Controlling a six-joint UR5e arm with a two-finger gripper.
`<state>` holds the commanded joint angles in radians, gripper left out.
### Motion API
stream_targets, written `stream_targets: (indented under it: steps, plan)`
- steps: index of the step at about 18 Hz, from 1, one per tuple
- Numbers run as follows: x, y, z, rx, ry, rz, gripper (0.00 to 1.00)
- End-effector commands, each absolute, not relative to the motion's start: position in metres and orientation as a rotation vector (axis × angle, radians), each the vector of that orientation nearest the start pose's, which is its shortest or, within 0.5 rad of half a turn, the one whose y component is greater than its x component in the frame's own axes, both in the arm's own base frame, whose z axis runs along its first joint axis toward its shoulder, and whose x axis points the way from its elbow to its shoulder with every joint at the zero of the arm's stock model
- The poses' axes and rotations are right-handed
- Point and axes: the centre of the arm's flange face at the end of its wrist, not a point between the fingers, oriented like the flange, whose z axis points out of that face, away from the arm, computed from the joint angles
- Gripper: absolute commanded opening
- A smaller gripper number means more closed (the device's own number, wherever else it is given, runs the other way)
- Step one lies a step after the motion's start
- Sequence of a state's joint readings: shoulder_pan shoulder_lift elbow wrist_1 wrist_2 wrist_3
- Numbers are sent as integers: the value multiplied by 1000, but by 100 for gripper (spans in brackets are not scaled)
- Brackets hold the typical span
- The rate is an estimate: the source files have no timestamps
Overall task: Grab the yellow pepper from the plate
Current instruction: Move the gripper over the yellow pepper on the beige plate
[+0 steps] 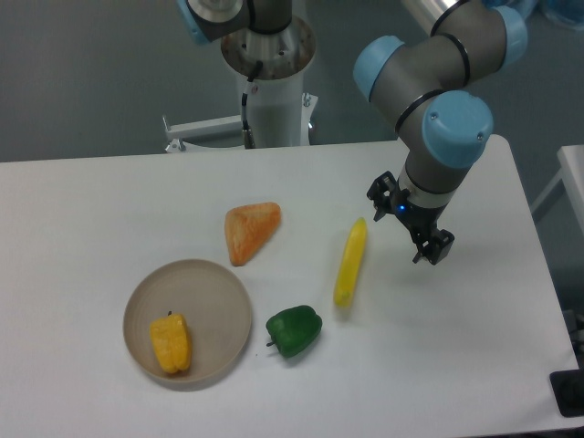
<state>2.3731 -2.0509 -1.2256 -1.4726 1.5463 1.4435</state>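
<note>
Looking at the feed: yellow pepper [171, 342] lies inside the plate [228, 301], toward the plate's near-left part, stem end up-ish, tiny dark stem visible. Plate sits near the front-left of the tabletop [474, 365]. I've got the pincer [409, 222] way over by the right side, well apart from plate & pepper, hanging just beside the far tip of the long yellow vegetable [350, 263]. Fingers look spread w/ a gap between them, nothing held; angle's a bit awkward so can't judge exactly how wide. Green pepper [294, 331] rests just right of the plate, not touching it. Orange wedge [250, 230] lies toward the tabletop's middle, beyond the plate, apart from it.
</note>
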Motion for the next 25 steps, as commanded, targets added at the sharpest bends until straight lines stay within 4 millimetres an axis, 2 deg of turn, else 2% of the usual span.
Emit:
stream_targets:
  steps: [4,7,11,12,18,21,22,25]
  plan:
    - [-391,576,381,-2974,992,-74,100]
    - [-384,578,374,-3016,856,-100,100]
    - [-318,612,377,-3088,586,-103,100]
    - [-295,622,381,-3107,473,-97,100]
    - [-212,657,377,-3159,108,-100,100]
    - [-189,666,380,-3145,42,-94,100]
    - [-175,673,378,-3125,-8,-131,100]
    - [-152,685,366,-3125,-108,-175,100]
